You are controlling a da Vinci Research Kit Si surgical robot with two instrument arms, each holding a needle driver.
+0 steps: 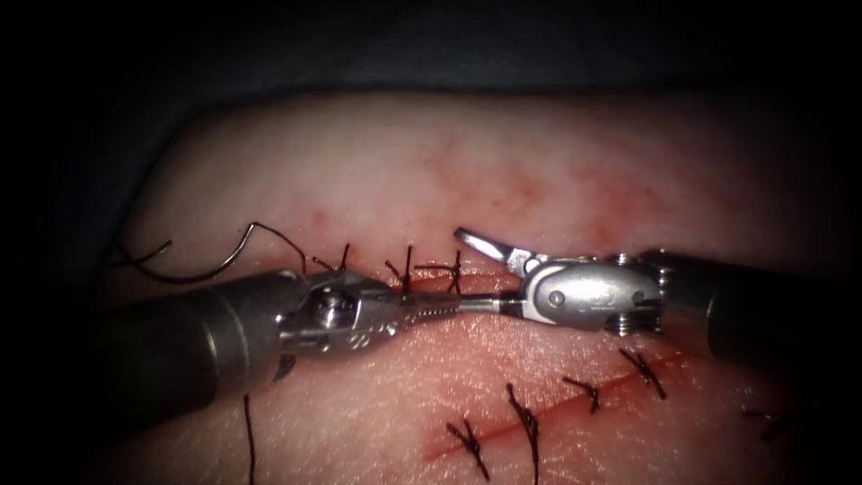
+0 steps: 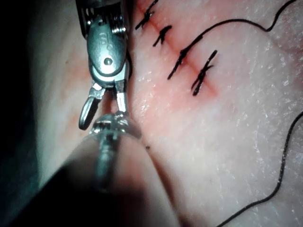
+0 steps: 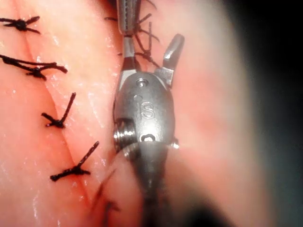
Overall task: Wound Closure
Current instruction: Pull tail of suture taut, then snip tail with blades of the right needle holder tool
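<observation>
The tissue (image 1: 503, 171) carries two stitched cuts. My left tool (image 1: 431, 307) reaches in from the left over the upper cut (image 1: 431, 280), its jaws shut and thin; what they pinch, if anything, I cannot make out. My right tool (image 1: 462, 269) faces it with jaws open, one jaw raised and the other lying level and touching the left tool's tip. Neither tool holds the curved needle (image 1: 215, 267), which lies on the tissue left of the stitches, behind the left shaft, with thread (image 1: 278, 238) trailing from it. The right wrist view has the open right tool (image 3: 151, 40) meeting the left tool (image 3: 127, 14).
Three dark stitches (image 1: 409, 269) cross the upper cut beside the tool tips. The lower cut (image 1: 557, 404) holds several stitches with red fluid along it. Loose thread (image 2: 284, 156) curls over the tissue, and another strand (image 1: 250, 440) runs below the left shaft.
</observation>
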